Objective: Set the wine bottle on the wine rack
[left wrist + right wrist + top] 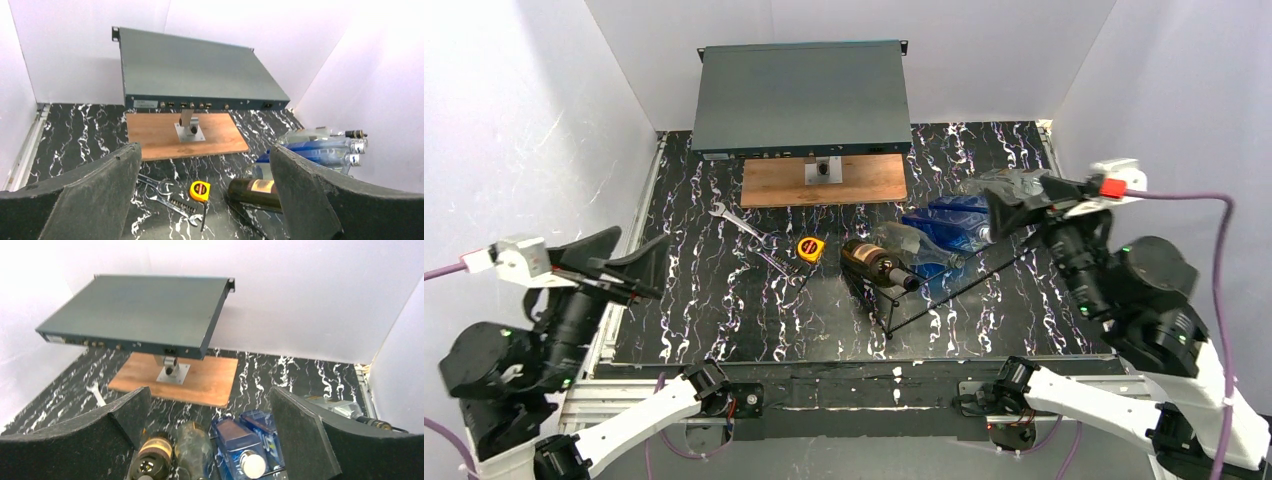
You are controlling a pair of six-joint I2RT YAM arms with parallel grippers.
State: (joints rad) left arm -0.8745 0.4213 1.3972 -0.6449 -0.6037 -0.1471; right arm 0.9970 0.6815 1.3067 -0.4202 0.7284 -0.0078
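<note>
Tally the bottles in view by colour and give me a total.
dark brown wine bottle: 1
blue bottles: 2
clear bottles: 2
Total: 5

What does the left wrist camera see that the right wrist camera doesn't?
Only the left wrist view shows the yellow tape measure and the left gripper, which is open. Only the right wrist view shows the right gripper, also open. Both show the grey box, the wooden board, the dark wine bottle and the blue bottles.
</note>
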